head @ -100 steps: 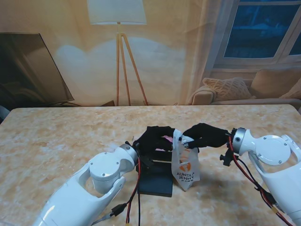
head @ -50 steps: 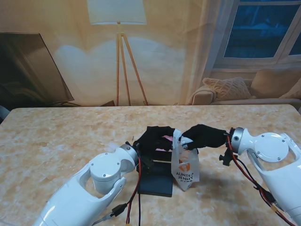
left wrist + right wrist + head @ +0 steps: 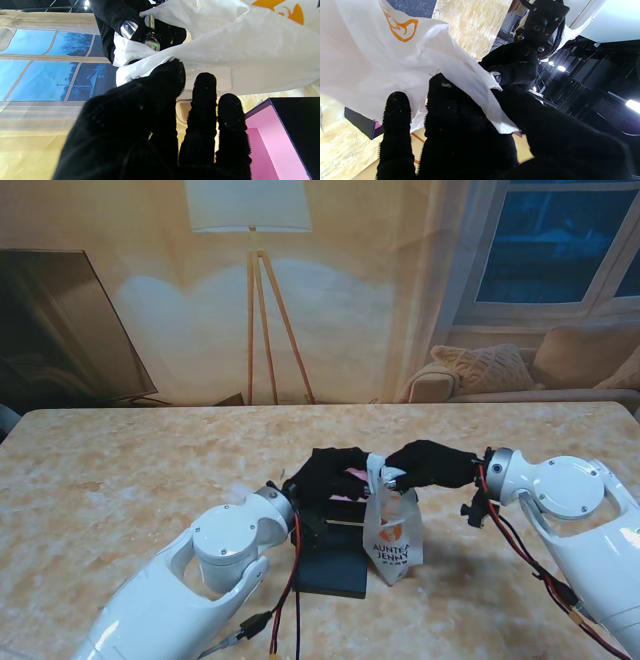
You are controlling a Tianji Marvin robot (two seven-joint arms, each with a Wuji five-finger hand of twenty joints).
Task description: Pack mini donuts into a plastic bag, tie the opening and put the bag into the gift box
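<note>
Right hand (image 3: 428, 464), black-gloved: thumb and fingers pinched together on the top edge of the white plastic bag (image 3: 392, 532); the right wrist view shows the film clamped between thumb and fingers (image 3: 395, 112). Left hand (image 3: 325, 474), also gloved: closed on the opposite side of the same bag mouth; in the left wrist view the thumb presses a fold of film, while the other fingers (image 3: 203, 100) extend side by side just beside the bag wall.

Bag hangs between the two hands, long axis roughly vertical, mouth up, closed end down toward the table (image 3: 120, 480). Orange logo and lettering face the stand camera. Whether the closed end touches the table cannot be told. Contents not visible.

Gift box (image 3: 335, 565): dark outside, pink inside, open, lying on the table just left of the bag and directly under the left hand. The bag's lower half overlaps the box's right edge in the stand view.
</note>
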